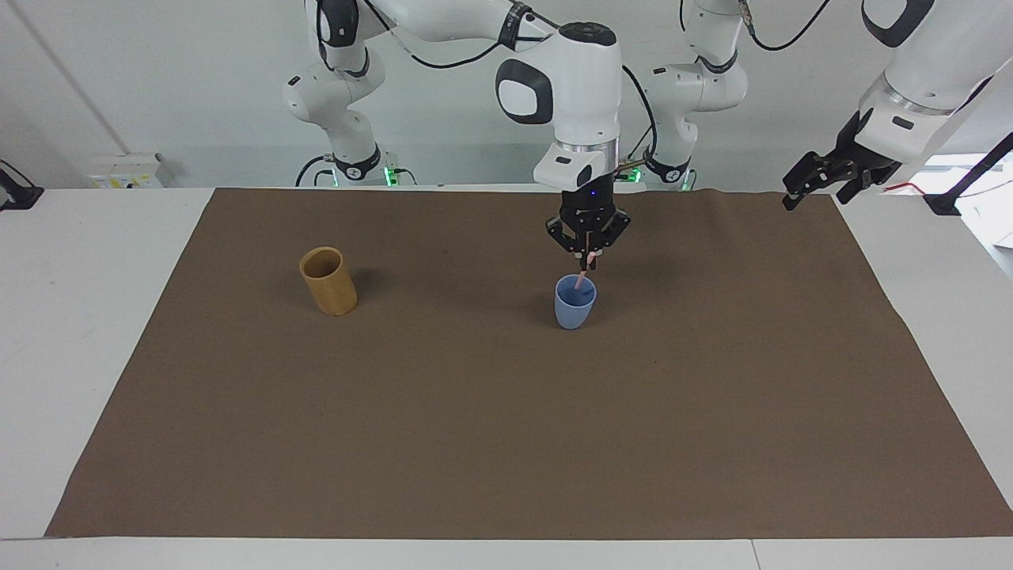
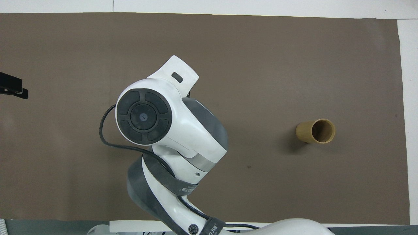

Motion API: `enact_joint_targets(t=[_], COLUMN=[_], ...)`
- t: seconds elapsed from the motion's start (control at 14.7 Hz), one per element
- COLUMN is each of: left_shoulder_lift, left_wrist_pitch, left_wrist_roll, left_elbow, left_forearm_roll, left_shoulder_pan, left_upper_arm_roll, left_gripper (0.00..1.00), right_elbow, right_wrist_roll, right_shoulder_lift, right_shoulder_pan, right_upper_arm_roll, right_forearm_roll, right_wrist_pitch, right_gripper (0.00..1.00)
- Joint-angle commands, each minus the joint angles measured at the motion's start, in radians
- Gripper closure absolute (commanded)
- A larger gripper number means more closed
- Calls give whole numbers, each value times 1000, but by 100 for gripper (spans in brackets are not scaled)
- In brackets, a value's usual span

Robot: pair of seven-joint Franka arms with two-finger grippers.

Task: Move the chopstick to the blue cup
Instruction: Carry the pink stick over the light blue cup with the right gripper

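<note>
The blue cup (image 1: 574,304) stands upright on the brown mat, about midway along the table. My right gripper (image 1: 587,255) hangs just above the cup's rim and is shut on the top of a pale pink chopstick (image 1: 583,276). The stick leans a little and its lower end is inside the cup. In the overhead view my right arm (image 2: 156,114) covers the cup, the chopstick and the gripper. My left gripper (image 1: 823,180) waits, open and empty, in the air over the mat's corner at the left arm's end; its tip shows in the overhead view (image 2: 13,88).
A taller tan cylindrical cup (image 1: 328,281) stands on the brown mat (image 1: 506,443) toward the right arm's end, also seen in the overhead view (image 2: 316,131). The mat covers most of the white table.
</note>
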Motion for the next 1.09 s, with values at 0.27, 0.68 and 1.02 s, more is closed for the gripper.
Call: enact_joint_targets(t=[0.27, 0.68, 1.02], left_shoulder_lift=[-18, -18, -18], left_wrist_pitch=[-11, -12, -11], left_wrist_roll=[4, 4, 4], left_elbow=[-18, -18, -18], left_forearm_roll=[-11, -11, -11], left_shoulder_pan=[1, 1, 1], left_upper_arm_roll=[4, 4, 4], left_gripper=[0, 0, 0], right_elbow=[-124, 52, 100], right_wrist_roll=[6, -20, -354], right_shoulder_lift=[-71, -64, -204], right_shoulder_pan=[-12, -89, -418], right_upper_arm_roll=[4, -10, -11], right_forearm_roll=[-43, -40, 99], right_wrist_pitch=[58, -106, -380], right_gripper=[0, 0, 0])
